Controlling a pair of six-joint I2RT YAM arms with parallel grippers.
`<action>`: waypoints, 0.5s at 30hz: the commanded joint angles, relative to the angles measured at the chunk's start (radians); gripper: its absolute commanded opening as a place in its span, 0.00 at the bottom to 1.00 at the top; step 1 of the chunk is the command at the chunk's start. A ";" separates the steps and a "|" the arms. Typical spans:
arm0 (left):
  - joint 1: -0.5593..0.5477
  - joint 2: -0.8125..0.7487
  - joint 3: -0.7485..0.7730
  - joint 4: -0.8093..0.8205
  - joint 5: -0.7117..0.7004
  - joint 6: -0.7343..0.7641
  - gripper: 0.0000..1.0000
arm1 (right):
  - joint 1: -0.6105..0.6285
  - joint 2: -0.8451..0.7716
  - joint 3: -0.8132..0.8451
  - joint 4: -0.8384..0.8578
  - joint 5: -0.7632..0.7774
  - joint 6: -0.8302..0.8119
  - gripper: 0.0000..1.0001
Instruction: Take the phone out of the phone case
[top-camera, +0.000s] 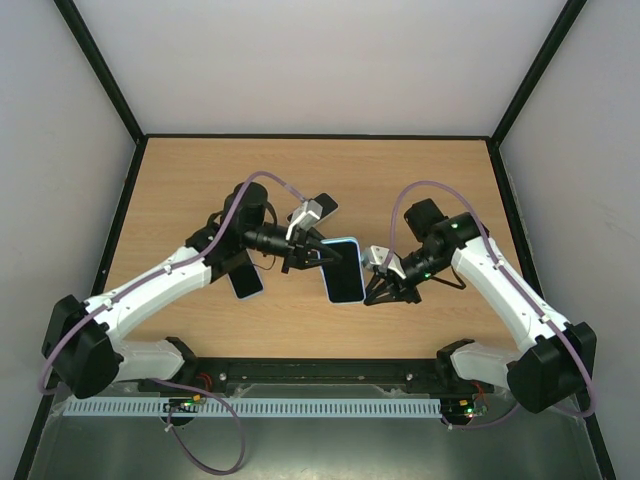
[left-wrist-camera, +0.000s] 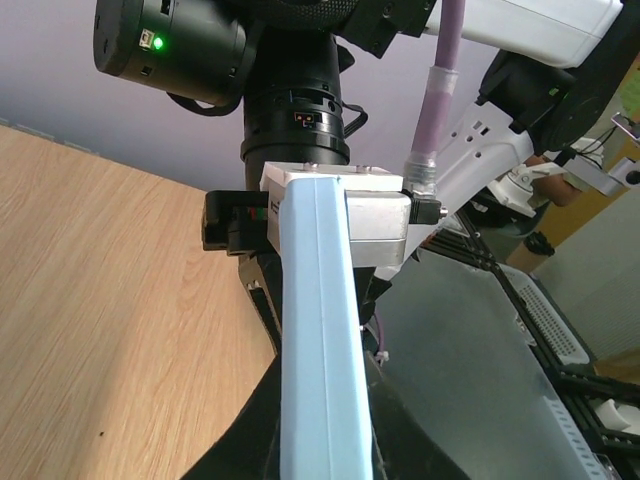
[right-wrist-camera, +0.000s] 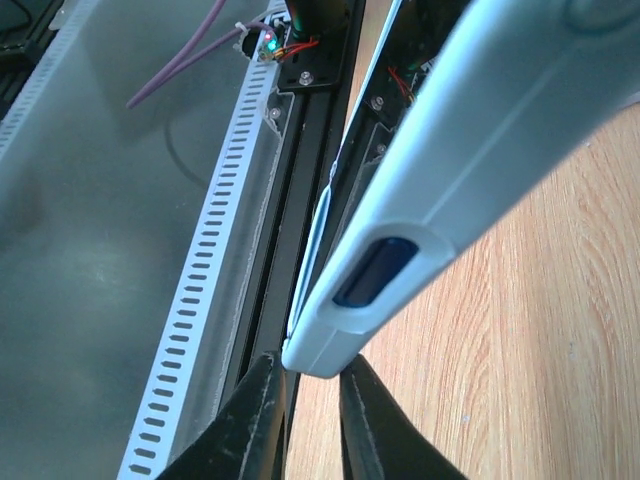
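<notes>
The phone (top-camera: 346, 272) shows its dark screen, held above the table in a light blue phone case (top-camera: 329, 283). My left gripper (top-camera: 312, 256) is shut on the case's upper left end. In the left wrist view the case's edge (left-wrist-camera: 320, 380) runs straight out between the fingers (left-wrist-camera: 245, 300). My right gripper (top-camera: 377, 284) sits at the case's right side. In the right wrist view its two fingertips (right-wrist-camera: 262, 405) sit on either side of the rounded corner of the case (right-wrist-camera: 470, 140), not yet pinching it. A cutout (right-wrist-camera: 375, 270) in the case shows the dark blue phone inside.
Another dark phone (top-camera: 246, 281) lies flat on the wooden table (top-camera: 200, 190) under my left arm. A third device (top-camera: 316, 210) lies just behind the left wrist. A black rail and white slotted strip (right-wrist-camera: 200, 270) run along the table's near edge.
</notes>
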 joint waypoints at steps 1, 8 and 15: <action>0.000 0.040 0.066 0.034 0.061 -0.046 0.03 | 0.023 0.000 0.023 0.003 0.028 -0.030 0.12; 0.000 0.050 0.078 0.015 0.098 -0.097 0.03 | 0.026 0.005 0.022 0.054 0.020 0.001 0.09; 0.002 0.005 0.060 -0.029 -0.024 -0.035 0.03 | 0.029 -0.001 0.007 0.005 -0.056 -0.022 0.45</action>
